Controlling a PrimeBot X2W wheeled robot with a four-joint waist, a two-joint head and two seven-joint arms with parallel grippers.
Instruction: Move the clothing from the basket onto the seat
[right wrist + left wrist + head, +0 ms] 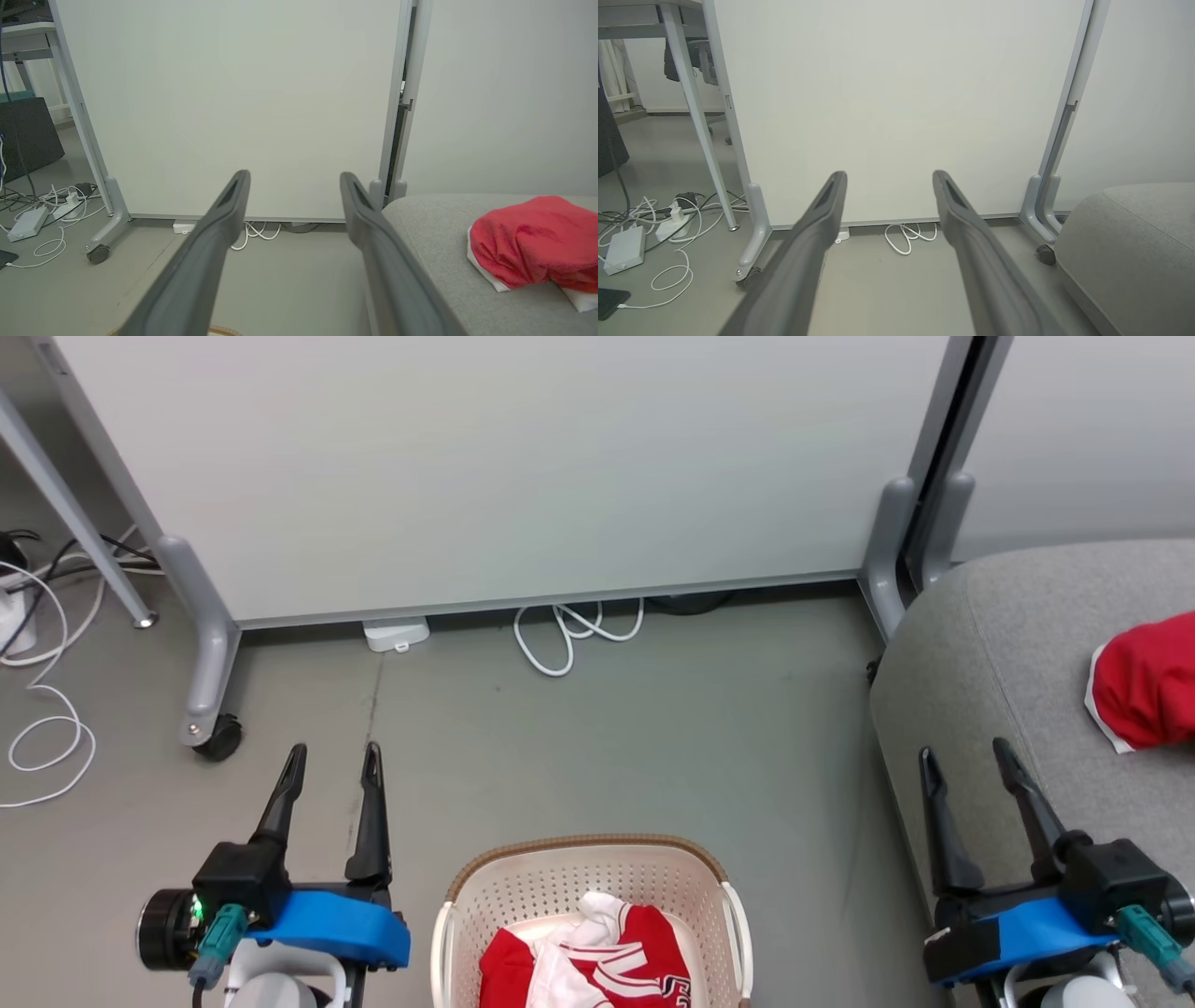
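Note:
The cream basket (523,882) with a brown rim stands on the floor at the bottom middle of the head view; in it lies the red jersey-like garment (616,957) with white stripes and lettering. The plain red garment (1148,681) (528,240) with a white edge lies on the grey seat (990,644) (430,228) (1129,242) at the right. My left gripper (334,758) (888,179) is open and empty, left of the basket. My right gripper (963,754) (293,179) is open and empty, over the seat's front edge.
A white wheeled partition panel (504,467) stands straight ahead, its caster foot (215,733) at the left and another foot (887,551) beside the seat. White cables (569,630) and a small white box (397,633) lie at its base. More cables and adapters (630,238) lie at far left.

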